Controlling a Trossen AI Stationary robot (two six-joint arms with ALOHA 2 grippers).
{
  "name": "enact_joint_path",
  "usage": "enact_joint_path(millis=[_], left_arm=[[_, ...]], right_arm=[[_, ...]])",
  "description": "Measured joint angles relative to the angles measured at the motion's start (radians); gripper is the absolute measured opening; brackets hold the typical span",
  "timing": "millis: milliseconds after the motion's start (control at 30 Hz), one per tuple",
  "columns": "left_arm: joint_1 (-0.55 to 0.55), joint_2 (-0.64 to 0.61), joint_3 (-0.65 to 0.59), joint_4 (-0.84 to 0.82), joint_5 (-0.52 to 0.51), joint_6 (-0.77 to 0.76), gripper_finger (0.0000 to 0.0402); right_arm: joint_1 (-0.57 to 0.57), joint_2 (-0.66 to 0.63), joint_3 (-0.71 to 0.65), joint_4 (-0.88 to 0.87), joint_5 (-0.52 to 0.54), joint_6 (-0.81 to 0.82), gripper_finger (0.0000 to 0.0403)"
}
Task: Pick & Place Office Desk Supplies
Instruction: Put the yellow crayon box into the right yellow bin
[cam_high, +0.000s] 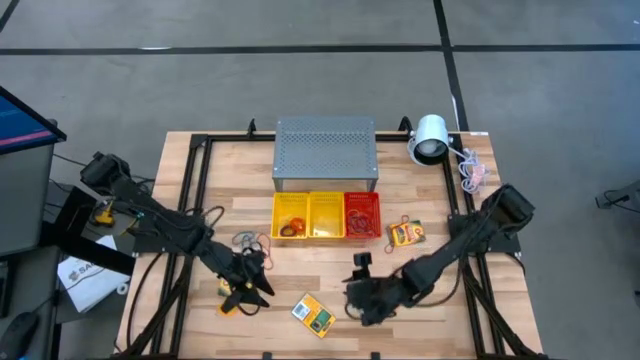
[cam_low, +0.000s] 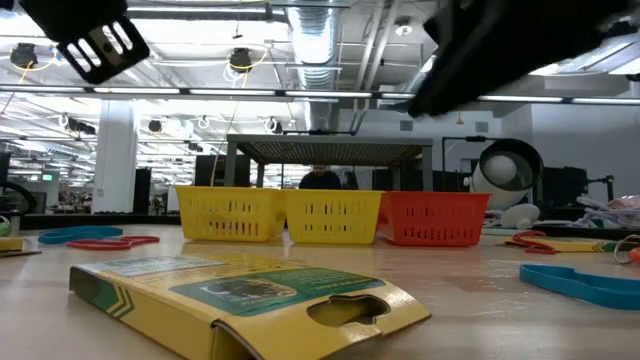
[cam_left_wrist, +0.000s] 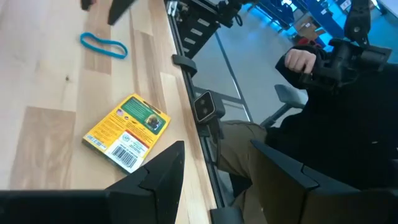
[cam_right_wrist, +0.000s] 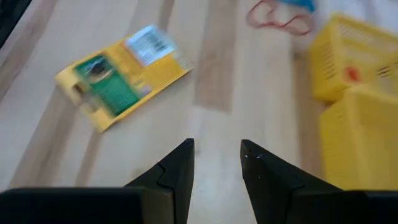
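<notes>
A yellow-and-green card box (cam_high: 313, 313) lies flat near the table's near edge, between my two grippers; it also shows in the left wrist view (cam_left_wrist: 127, 130) and the right wrist view (cam_right_wrist: 121, 74). A second card box (cam_high: 405, 234) lies right of the baskets. Thin band loops (cam_high: 250, 242) lie left of the baskets, and a blue loop (cam_left_wrist: 102, 45) lies past the box. My left gripper (cam_high: 255, 290) (cam_left_wrist: 217, 149) hovers open left of the box, over the tabletop. My right gripper (cam_high: 358, 305) (cam_right_wrist: 217, 149) hovers open right of it, above bare wood.
Two yellow mesh baskets (cam_high: 308, 215) and a red one (cam_high: 362, 215) stand in a row mid-table, in front of a grey perforated metal box (cam_high: 325, 152). A white lamp-like device (cam_high: 430, 138) sits at the far right. A seated person (cam_left_wrist: 336, 106) is beyond the near edge.
</notes>
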Motion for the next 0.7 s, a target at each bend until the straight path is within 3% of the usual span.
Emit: enact_joint_path(millis=[233,400,567,700], left_arm=[[0.0,0.168,0.0,0.197,0.029,-0.025,0.0172],[-0.012,0.294,0.019,0.334,0.067,-0.01,0.0172],[-0.021,0.395,0.1,0.302,0.071,0.074,0.0172],[-0.014,0.434,0.22,0.044,0.058,0.216,0.0172]], right_arm=[[0.027,0.048,-0.001,0.015,0.0,0.089,0.0123],[0.027,0.043,-0.001,0.125,-0.005,0.07,0.0123],[0.023,0.042,0.0,0.147,-0.008,0.054,0.0123],[0.01,0.042,0.0,0.166,-0.007,0.072,0.0123]])
